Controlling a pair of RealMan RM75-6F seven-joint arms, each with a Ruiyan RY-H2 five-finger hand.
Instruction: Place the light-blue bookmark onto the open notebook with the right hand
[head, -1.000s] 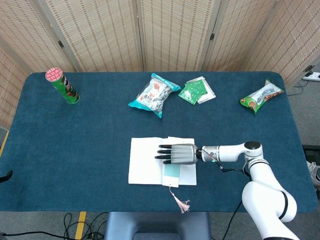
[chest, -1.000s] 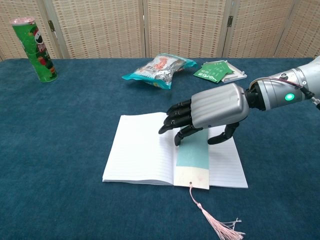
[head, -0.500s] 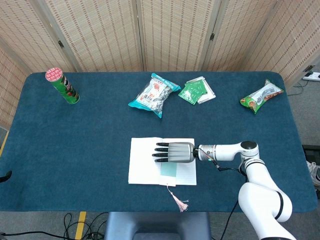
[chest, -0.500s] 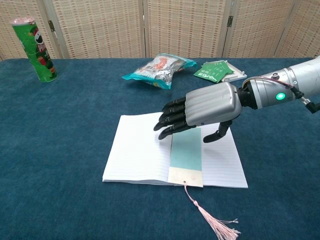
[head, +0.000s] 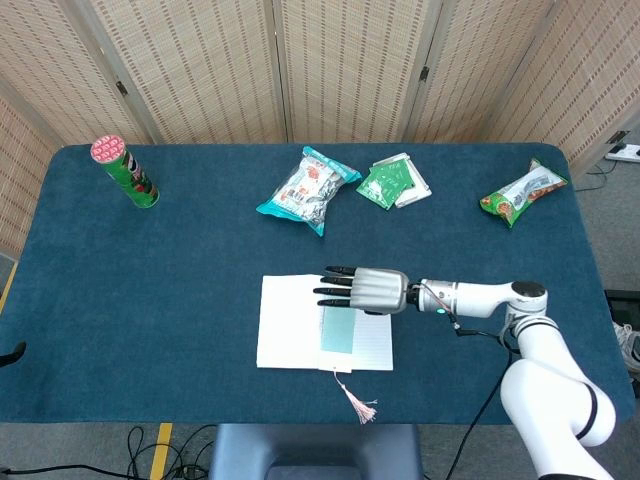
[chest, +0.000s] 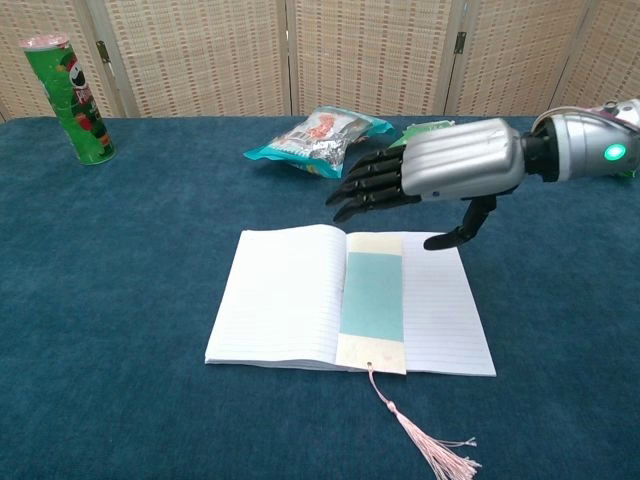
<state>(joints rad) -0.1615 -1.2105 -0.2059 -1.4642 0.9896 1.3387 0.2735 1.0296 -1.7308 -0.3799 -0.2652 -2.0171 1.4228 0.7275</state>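
The light-blue bookmark (chest: 373, 297) (head: 338, 329) lies flat on the open notebook (chest: 282, 295) (head: 288, 325), on its right page beside the spine. Its pink tassel (chest: 428, 446) (head: 358, 402) trails off the near edge onto the table. My right hand (chest: 440, 173) (head: 367, 289) hovers above the notebook's far edge, fingers stretched out and apart, holding nothing and clear of the bookmark. A fingertip of my left hand appears at the left edge of the head view.
A green chip can (head: 126, 173) (chest: 70, 87) stands at the far left. A teal snack bag (head: 308, 189) (chest: 317, 138), green tea packets (head: 393, 182) and another snack bag (head: 522, 193) lie along the table's far side.
My right hand has let go of the bookmark, risen off it and pulled back toward the far right. The bookmark now lies uncovered on the page.
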